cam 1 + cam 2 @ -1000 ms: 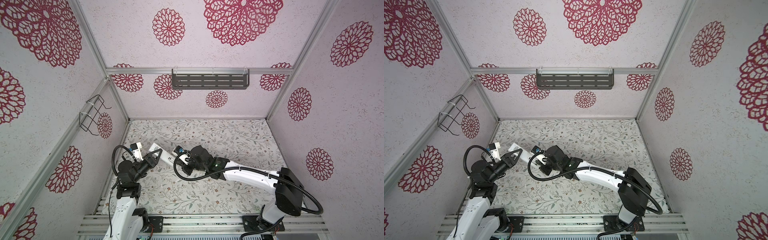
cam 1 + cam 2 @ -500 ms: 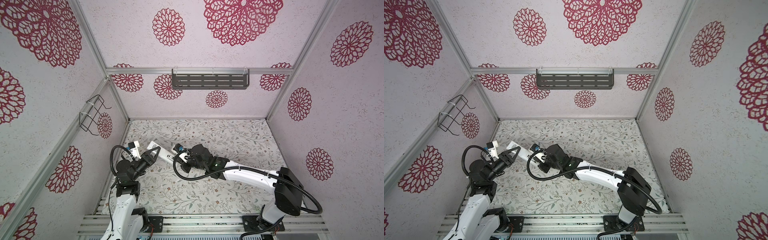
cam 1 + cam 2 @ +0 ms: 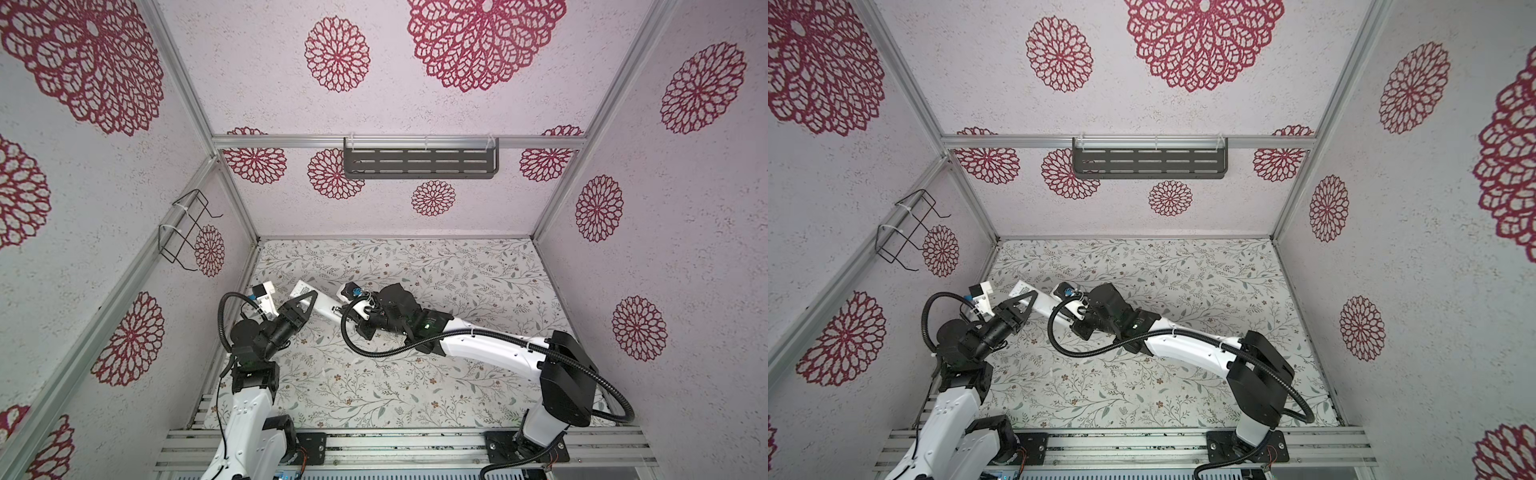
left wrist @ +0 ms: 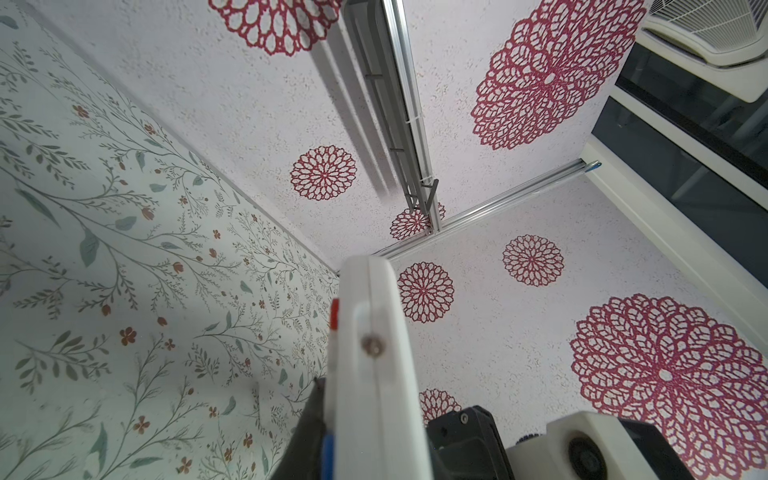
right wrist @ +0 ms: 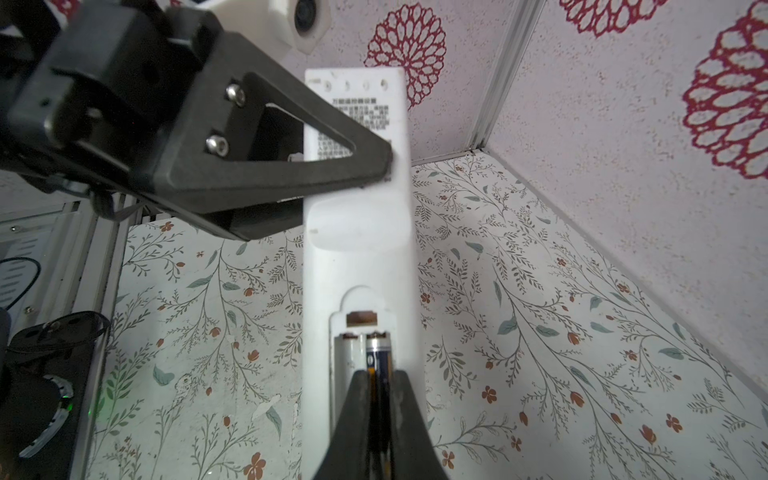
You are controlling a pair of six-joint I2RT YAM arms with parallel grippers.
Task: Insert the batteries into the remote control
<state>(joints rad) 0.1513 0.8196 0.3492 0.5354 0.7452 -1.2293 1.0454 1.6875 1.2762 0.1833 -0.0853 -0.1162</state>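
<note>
White plastic spans the gap between my two grippers: the remote control (image 5: pixel 357 249), turned with its printed label face towards my right wrist camera, is clamped front to back by my left gripper (image 5: pixel 376 166), one black triangular finger (image 5: pixel 291 183) pressing across its label face. In both top views the left gripper (image 3: pixel 311 296) (image 3: pixel 1029 296) holds the remote control (image 3: pixel 324 309) (image 3: pixel 1044 307) tilted above the floral table (image 5: pixel 540 332), with its far end reaching towards my right wrist. At that end the battery compartment (image 5: pixel 359 332) lies open directly under my right gripper (image 5: pixel 380 380). My right gripper's jaws stand narrow, pinching a dark battery (image 5: pixel 379 353) with a gold band and a metal tip. The battery points along the remote control, and its tip is close to the brassy contact (image 5: pixel 361 318) at the head of the compartment. Whether the battery rests fully down in its slot I cannot tell, since my fingers (image 5: pixel 361 399) cover most of it.
</note>
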